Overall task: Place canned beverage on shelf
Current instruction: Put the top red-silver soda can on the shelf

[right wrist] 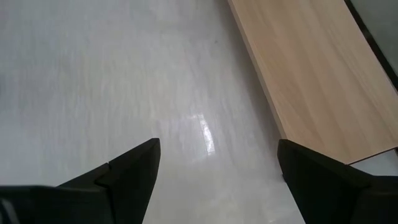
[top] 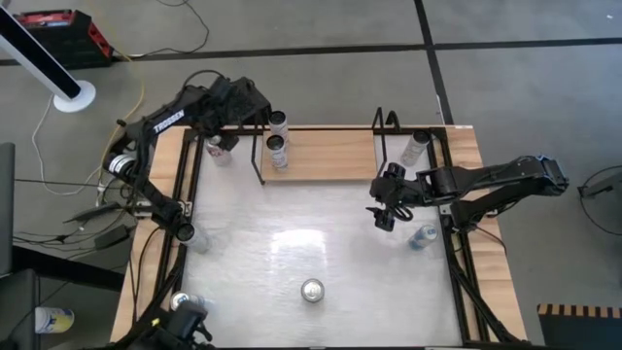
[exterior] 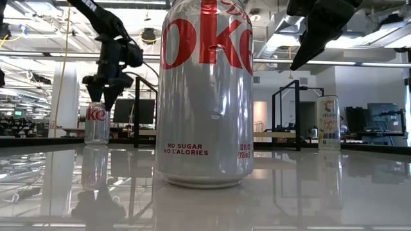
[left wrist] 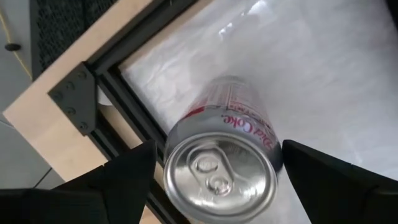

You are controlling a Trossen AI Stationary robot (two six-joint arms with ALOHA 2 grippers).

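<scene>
The left gripper [top: 222,136] hangs over the far left corner of the table [top: 243,282], its fingers [left wrist: 118,180] spread wide on either side of a Diet Coke can [left wrist: 219,168] that stands upright on the white top just inside the black frame rail; the left wrist view shows a clear gap on both sides of the can's lid, so the can is released, not gripped. This can [top: 220,148] sits just beside the left end of the shelf [top: 321,156], outside its wire frame, on the tabletop rather than on the board. Two more cans [top: 278,136] stand on the left end of the shelf board, one behind the other, and the arm stops just left of the farther one. Another Diet Coke can [top: 312,291] stands near the middle of the near edge; in the low view it fills the centre and hides much of the shelf behind it. The right gripper [top: 386,209] hovers above the tabletop just in front of the right end of the shelf, fingers [right wrist: 134,168] wide apart and holding nothing; its wrist view shows only bare white surface and the board's edge. A pale can [top: 416,148] stands at the far right corner beyond the shelf frame, its label too small to read.
</scene>
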